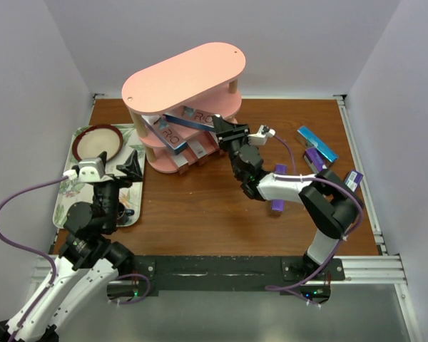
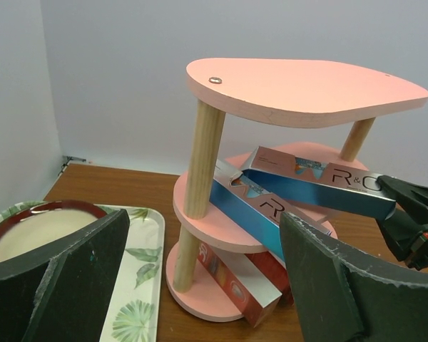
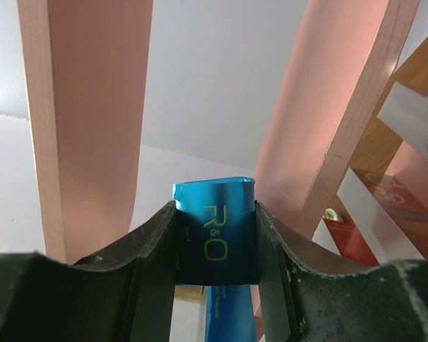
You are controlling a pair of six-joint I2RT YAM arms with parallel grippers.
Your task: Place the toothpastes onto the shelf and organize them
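Note:
The pink shelf [image 1: 182, 78] stands at the back centre, seen from the side in the left wrist view [image 2: 299, 89]. My right gripper [image 1: 225, 132] is shut on one end of a blue toothpaste box [image 3: 215, 228]. The box's other end reaches in over the middle tier [image 2: 321, 187]. A second blue box [image 2: 250, 210] lies on that tier. Red and white boxes [image 2: 235, 285] lie on the bottom tier. A blue box [image 1: 316, 142] and purple boxes [image 1: 314, 158] lie loose on the table at the right. My left gripper [image 1: 132, 167] hangs open and holds nothing, left of the shelf.
A floral tray [image 1: 71, 192] lies at the left with a red-rimmed bowl [image 1: 98, 141] on it, under my left arm. One purple box [image 1: 353, 178] lies near the right table edge, and another [image 1: 278, 189] is partly under my right arm. White walls enclose the table.

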